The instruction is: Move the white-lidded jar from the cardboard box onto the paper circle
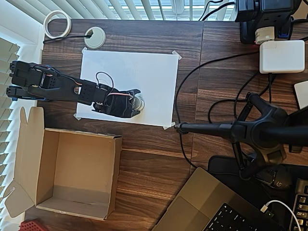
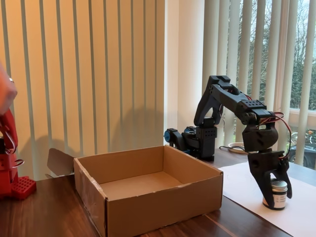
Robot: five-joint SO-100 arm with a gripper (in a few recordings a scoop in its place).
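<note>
The white-lidded jar stands upright on the white paper sheet, near its lower edge in the overhead view. My black gripper comes down over it, with one finger on each side, close against the jar's clear walls; it is opening around the jar. In the overhead view the gripper reaches in from the left and covers part of the jar. The paper circle is too faint to make out and may lie hidden under the jar. The cardboard box sits lower left, open, with nothing inside it.
A cream tape roll and a white grommet lie above the paper. A black stand with cables, a white charger and a laptop fill the right side. A person's hand shows at the left edge.
</note>
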